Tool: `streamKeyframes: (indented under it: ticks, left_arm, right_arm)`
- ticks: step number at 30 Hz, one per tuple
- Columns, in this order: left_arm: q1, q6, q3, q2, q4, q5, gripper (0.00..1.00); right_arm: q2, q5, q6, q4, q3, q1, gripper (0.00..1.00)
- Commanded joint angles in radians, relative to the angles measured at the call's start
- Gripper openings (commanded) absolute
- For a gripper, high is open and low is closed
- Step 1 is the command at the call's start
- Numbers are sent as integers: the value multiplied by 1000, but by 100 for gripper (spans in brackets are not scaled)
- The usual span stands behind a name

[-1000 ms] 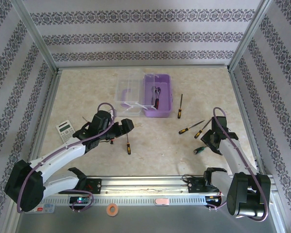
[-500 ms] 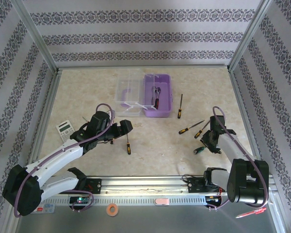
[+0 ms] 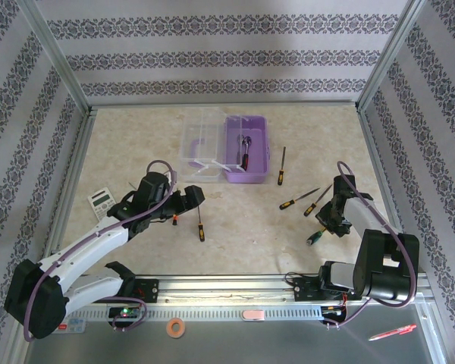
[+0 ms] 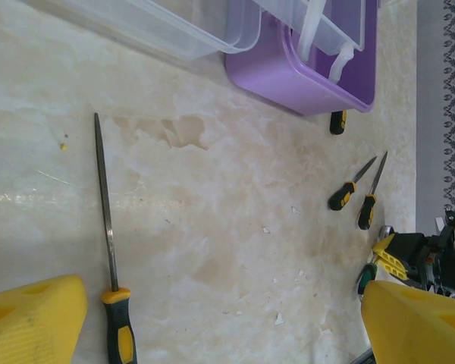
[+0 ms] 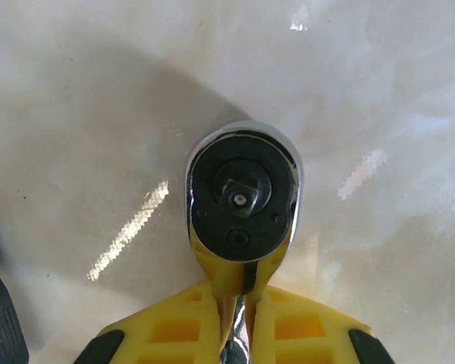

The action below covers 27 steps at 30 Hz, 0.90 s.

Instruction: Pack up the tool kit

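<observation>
The lilac case [image 3: 255, 158] of the tool kit lies open at the middle back, its clear lid [image 3: 199, 144] folded out to the left and two tools [image 3: 245, 154] inside. My right gripper [image 5: 243, 285] is shut on the shaft of the ratchet wrench [image 5: 243, 197], just below its round head, low over the table at the right [image 3: 327, 224]. My left gripper [image 3: 186, 199] stands open above bare table [image 4: 224, 326]. A black-and-yellow screwdriver [image 4: 106, 227] lies by its left finger. Three more screwdrivers [image 3: 281, 167] [image 3: 298, 199] [image 3: 316, 201] lie right of the case.
A grey calculator [image 3: 102, 202] lies at the left edge. A small screwdriver [image 3: 174, 218] sits under my left arm. A metal rail [image 3: 227, 284] runs along the near edge, with an orange ring [image 3: 175, 327] and a pen [image 3: 390, 332] beyond it.
My right gripper has closed on the ratchet wrench, and its arm has swung a little to the right. The left arm has drifted slightly left.
</observation>
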Motion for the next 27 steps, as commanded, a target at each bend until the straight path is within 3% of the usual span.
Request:
streamKeyframes:
  ticks: [1, 13, 27]
  left_arm:
    - [24, 32, 36, -1, -43, 7, 93]
    - [34, 9, -17, -78, -64, -2, 93]
    - [38, 4, -107, -318, -186, -91, 94]
  right_arm:
    - [8, 25, -52, 173, -24, -10, 7]
    - [-88, -11, -102, 146, 0, -1, 0]
    - [-85, -60, -95, 160, 139, 128, 0]
